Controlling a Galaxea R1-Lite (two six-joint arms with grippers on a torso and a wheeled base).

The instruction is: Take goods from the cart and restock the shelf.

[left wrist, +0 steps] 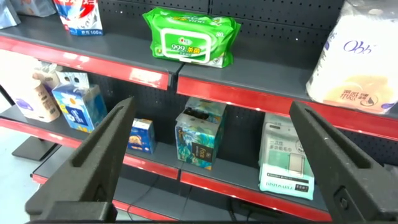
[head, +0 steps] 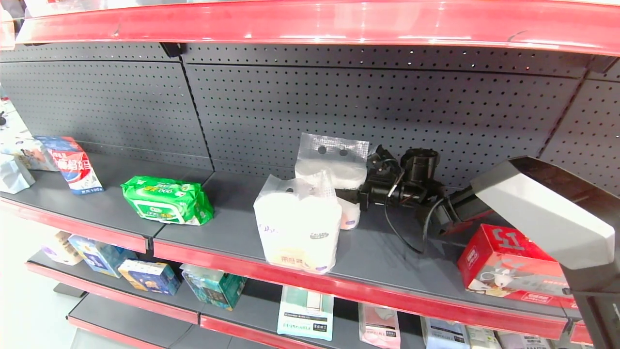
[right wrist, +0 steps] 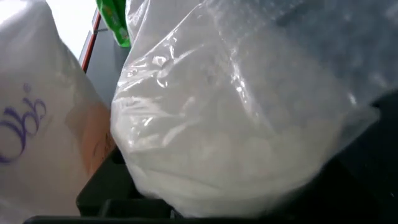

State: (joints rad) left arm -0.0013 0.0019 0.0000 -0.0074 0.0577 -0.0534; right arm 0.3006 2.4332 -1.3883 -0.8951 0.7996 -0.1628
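Your right gripper was against the rear pack of paper rolls, which stood on the shelf just behind the front pack. You could not tell whether that gripper was clamped on the wrapper or only touching it. Your left gripper was spread wide with nothing between its jaws. It hung lower than the front pack, out before the shelf edge.

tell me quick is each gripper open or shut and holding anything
Left gripper: open, holding nothing.
Right gripper: partly open, up against the rear tissue pack; holding it or only touching it cannot be told.
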